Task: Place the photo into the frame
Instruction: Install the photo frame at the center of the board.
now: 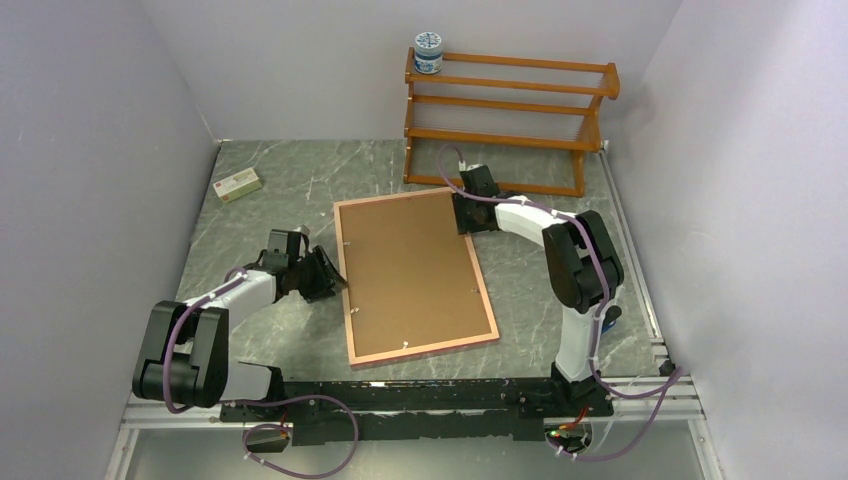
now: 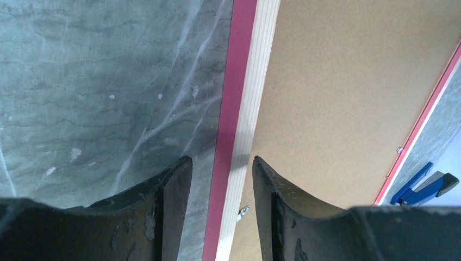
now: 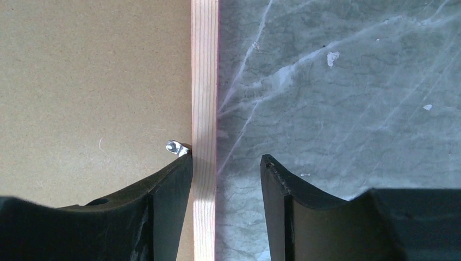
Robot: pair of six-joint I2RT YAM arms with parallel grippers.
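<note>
Grey marbled tabletop point(image 1: 300, 190) carries the frame point(image 1: 425, 349) face down, brown backing board point(image 1: 410, 270) inside; I see no photo. My left tool point(image 2: 222, 159) straddles its left rail, jaws apart, unclamped. Farther off, my right tool point(image 3: 226, 159) does likewise. An uneven squeeze could skew the frame or snag the clip point(image 3: 175, 147).
</note>
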